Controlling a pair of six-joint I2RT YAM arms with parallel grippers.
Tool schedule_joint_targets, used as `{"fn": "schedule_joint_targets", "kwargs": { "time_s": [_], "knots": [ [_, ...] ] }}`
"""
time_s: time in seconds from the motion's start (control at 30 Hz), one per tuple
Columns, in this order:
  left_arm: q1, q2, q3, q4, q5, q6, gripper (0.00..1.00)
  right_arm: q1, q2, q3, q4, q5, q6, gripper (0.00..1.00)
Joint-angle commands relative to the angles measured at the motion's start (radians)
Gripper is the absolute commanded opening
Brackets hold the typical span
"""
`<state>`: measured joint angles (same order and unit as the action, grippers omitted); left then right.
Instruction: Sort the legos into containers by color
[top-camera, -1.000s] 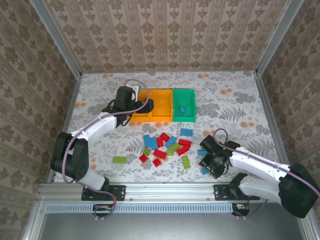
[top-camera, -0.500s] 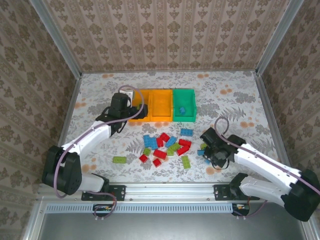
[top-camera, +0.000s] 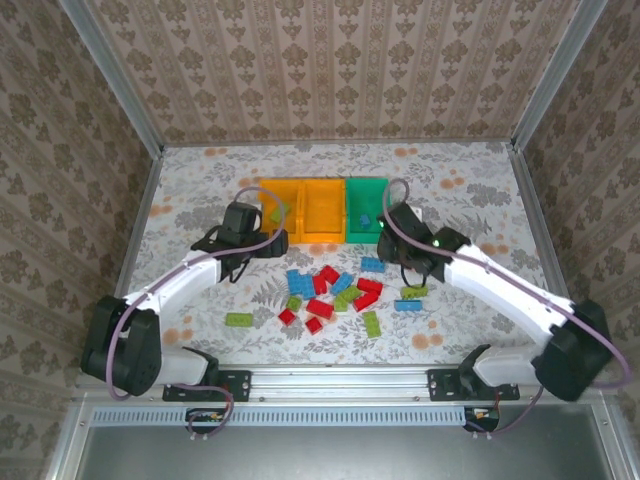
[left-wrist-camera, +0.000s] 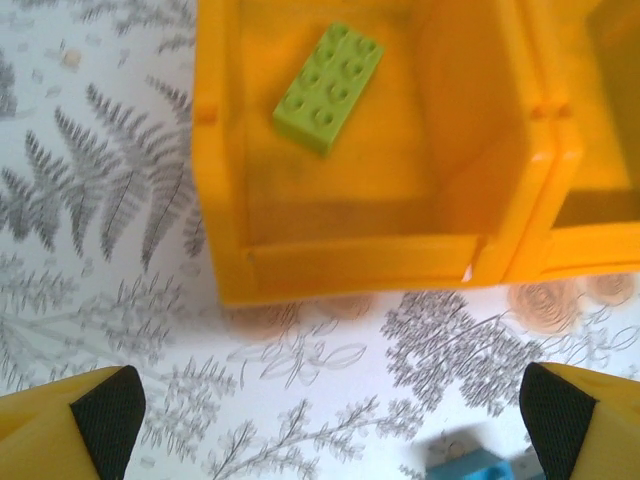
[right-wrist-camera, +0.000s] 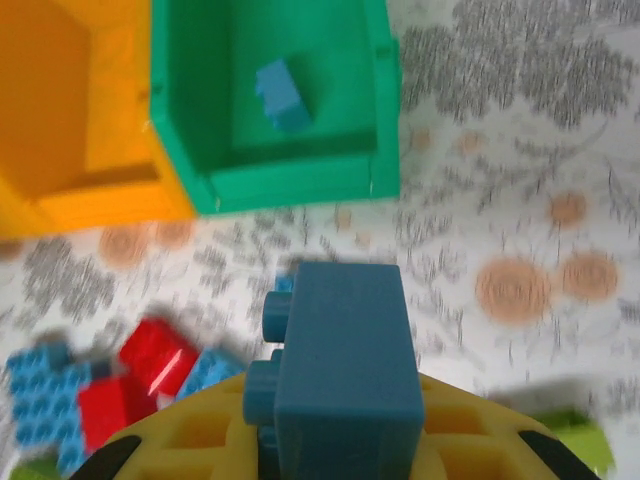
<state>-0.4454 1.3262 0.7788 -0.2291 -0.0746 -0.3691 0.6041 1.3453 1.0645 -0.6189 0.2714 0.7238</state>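
My right gripper (top-camera: 388, 226) is pinching 1 blue lego (right-wrist-camera: 340, 370) just short of the green bin (right-wrist-camera: 290, 185), where 1 blue brick (right-wrist-camera: 280, 95) lies. My left gripper (left-wrist-camera: 320, 425) hangs spread before the orange bin (left-wrist-camera: 350, 265), which holds 1 lime brick (left-wrist-camera: 330, 88).

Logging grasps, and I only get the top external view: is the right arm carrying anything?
Observer: Yes, the right wrist view shows a blue lego clamped in the right jaws.
Operator: And the left arm?
Observer: The left jaws stand wide open, nothing between them, just short of the leftmost orange bin.
Operator: Anything in that bin?
Observer: One lime green lego, lying flat, studs up.
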Motion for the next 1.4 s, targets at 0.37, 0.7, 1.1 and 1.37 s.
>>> {"fn": "schedule_joint_targets", "kwargs": {
  "time_s": [0.37,0.7,1.1,1.37],
  "knots": [
    [-0.002,-0.122,-0.047,-0.401,-0.099,-0.398,1.00,-0.131,0.551,0.450,0.003,-0.063,-0.228,0.11],
    [-0.004,-0.324,-0.083,-0.673,-0.075,-0.656,1.00,-0.141,0.704,0.552,0.012,-0.070,-0.248,0.23],
    [-0.037,-0.404,-0.168,-0.731,0.039,-0.826,1.00,-0.141,0.709,0.548,0.051,-0.129,-0.232,0.64],
    [-0.073,-0.365,-0.170,-0.663,0.076,-0.999,1.00,-0.141,0.656,0.511,0.076,-0.139,-0.210,0.70]
  ]
}}
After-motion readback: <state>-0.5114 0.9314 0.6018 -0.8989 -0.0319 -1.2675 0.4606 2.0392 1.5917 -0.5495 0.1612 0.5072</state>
